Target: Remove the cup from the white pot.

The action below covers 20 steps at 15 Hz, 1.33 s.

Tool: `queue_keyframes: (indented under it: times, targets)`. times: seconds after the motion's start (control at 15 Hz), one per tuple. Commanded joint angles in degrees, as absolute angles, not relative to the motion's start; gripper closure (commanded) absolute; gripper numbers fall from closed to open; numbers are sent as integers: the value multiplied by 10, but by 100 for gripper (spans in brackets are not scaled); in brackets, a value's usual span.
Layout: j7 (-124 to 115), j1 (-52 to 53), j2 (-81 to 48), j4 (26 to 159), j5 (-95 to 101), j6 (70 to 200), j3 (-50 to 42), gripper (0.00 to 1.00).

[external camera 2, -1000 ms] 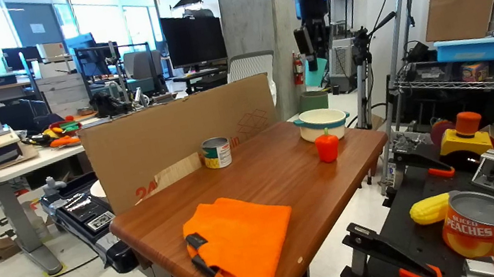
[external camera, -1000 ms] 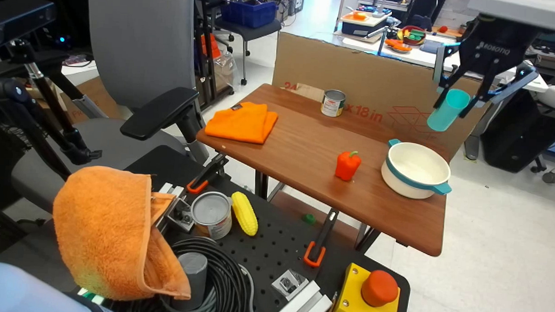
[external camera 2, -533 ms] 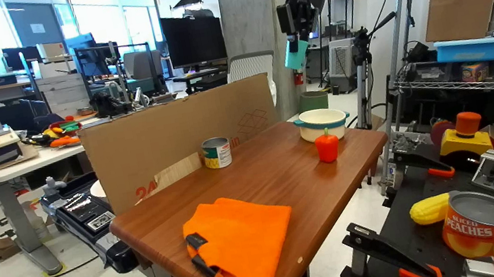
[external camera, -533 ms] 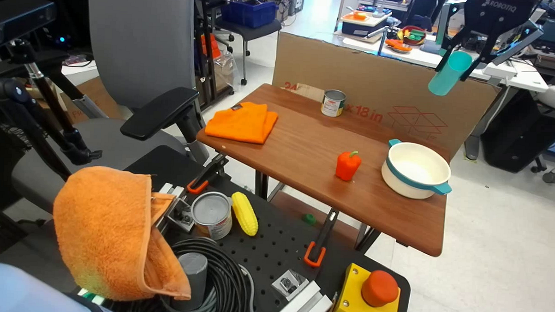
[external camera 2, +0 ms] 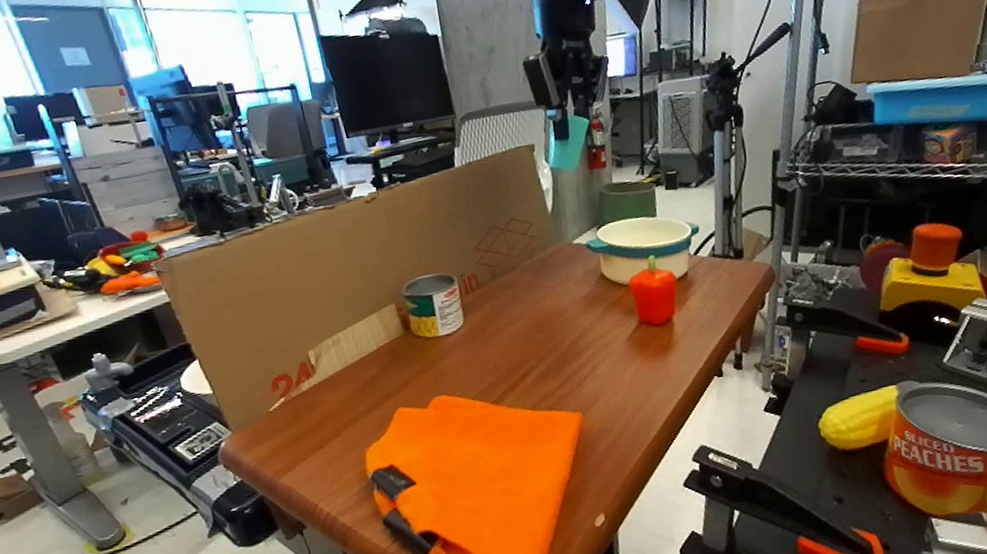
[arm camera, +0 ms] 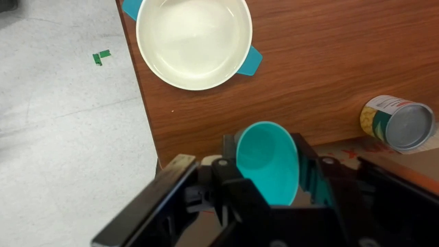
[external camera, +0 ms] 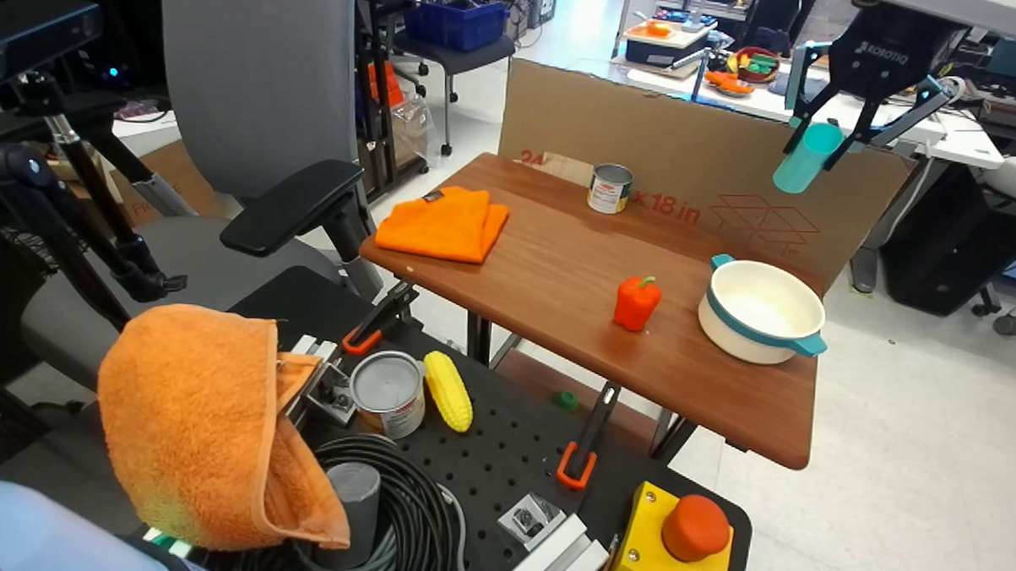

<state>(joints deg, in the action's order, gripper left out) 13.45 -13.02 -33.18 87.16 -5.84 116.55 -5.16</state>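
The cup [external camera: 806, 161] is small and teal. It hangs tilted in the air, apart from the white pot. My gripper [external camera: 810, 157] is shut around its sides near the rim. In an exterior view the cup [external camera 2: 568, 147] is above the table's back edge, and in the wrist view I look into the empty cup [arm camera: 269, 161] between the fingers. The white pot [external camera: 765, 299] has a teal band and handles and stands upright near the table's end. It shows empty in the wrist view [arm camera: 195, 37].
On the wooden table [external camera: 551, 270] stand a red pepper [external camera: 637, 304] beside the pot and a can [external camera: 610, 189] at the back. An orange cloth [external camera: 442, 224] lies at the far end. A cardboard sheet [external camera: 674, 131] stands upright along the back edge.
My gripper rose with the cup, then came partly down and moved sideways, away from above the pot toward the cardboard. The pot, pepper, can and cloth have not moved.
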Motion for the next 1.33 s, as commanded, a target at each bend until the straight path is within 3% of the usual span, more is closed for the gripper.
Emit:
queue_keyframes:
  times: [0.0, 1.13, 1.27]
  targets:
    - [104, -131, -415, 757, -54, 1104, -47, 83]
    - [-57, -138, -717, 386, -42, 939, -67, 83]
    - [-68, -138, -730, 368, -37, 926, -69, 70]
